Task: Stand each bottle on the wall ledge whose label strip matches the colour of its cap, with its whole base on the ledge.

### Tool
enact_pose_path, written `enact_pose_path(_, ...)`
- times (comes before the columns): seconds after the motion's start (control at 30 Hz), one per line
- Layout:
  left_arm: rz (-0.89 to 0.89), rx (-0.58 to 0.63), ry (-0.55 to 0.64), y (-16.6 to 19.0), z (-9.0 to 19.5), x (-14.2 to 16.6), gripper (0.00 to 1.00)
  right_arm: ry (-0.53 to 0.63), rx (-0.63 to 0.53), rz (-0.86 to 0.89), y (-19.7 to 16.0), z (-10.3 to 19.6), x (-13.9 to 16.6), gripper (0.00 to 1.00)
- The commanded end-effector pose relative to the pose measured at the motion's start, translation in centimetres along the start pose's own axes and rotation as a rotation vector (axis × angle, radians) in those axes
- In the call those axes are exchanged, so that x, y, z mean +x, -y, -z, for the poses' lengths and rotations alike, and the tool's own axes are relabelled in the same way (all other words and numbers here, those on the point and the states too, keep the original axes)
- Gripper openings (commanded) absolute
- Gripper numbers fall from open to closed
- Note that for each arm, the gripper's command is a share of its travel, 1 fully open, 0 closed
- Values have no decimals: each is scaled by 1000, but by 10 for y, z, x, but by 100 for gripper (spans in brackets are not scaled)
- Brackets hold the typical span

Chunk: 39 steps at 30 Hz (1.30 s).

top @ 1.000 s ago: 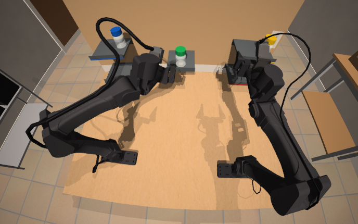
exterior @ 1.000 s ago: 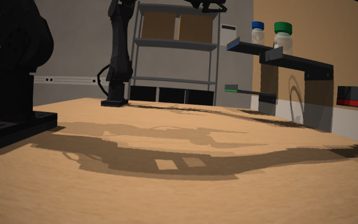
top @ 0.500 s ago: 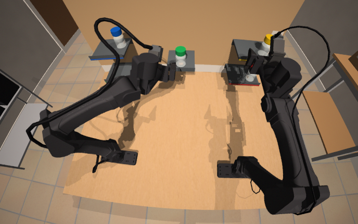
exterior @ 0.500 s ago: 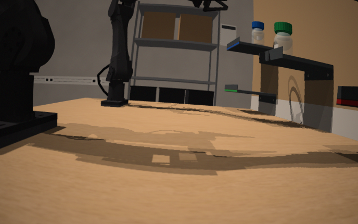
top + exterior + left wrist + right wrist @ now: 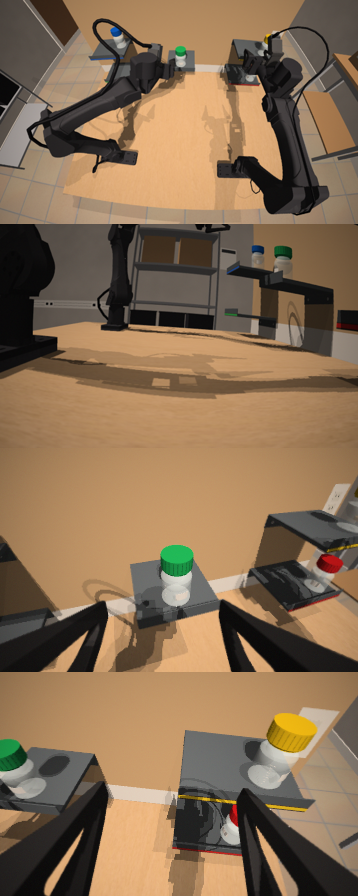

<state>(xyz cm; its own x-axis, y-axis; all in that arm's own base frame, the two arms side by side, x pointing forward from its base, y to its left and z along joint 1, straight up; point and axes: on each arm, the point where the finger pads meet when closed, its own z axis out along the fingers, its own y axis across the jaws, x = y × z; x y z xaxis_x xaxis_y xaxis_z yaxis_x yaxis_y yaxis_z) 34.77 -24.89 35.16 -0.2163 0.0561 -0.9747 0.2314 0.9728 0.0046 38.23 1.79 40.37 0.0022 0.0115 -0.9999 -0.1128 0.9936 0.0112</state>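
A green-capped bottle (image 5: 180, 54) (image 5: 282, 259) (image 5: 176, 573) (image 5: 12, 767) stands on an unmarked grey middle ledge (image 5: 190, 64) (image 5: 295, 286) (image 5: 202, 593) (image 5: 62, 787). My left gripper (image 5: 173, 67) (image 5: 163, 608) is open just in front of it, apart from it. A blue-capped bottle (image 5: 116, 35) (image 5: 257, 254) stands on the blue-strip ledge (image 5: 104, 53) (image 5: 241, 271). A yellow-capped bottle (image 5: 266, 39) (image 5: 282, 747) stands on the yellow-strip ledge (image 5: 241, 45) (image 5: 215, 762) (image 5: 300, 523). A red-capped bottle (image 5: 327, 568) (image 5: 234, 822) stands on the red-strip ledge (image 5: 237, 79) (image 5: 280, 583) (image 5: 347, 321) below. My right gripper (image 5: 247, 63) (image 5: 174, 791) is open and empty in front of these two ledges.
The green-strip ledge (image 5: 118, 69) (image 5: 236, 312) sits low on the wall, mostly hidden under my left arm in the top view. Both arm bases stand on the wooden table (image 5: 179, 132). A metal shelf rack (image 5: 174, 269) stands behind the table, and a wooden shelf unit at its right.
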Motion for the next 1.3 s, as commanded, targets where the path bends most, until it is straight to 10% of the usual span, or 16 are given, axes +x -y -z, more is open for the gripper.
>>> enact_pose_path(0.0,17,18,86,5,-23,-1,81,46,-213,-17,-26,-6,-21,88)
enact_pose_path(0.73,22,37,271,13,-118,55,81,-14,-934,-47,-62,29,-14,88)
enact_pose_path(1.27,16,21,252,12,-138,74,81,-34,-976,-60,-51,31,-9,88)
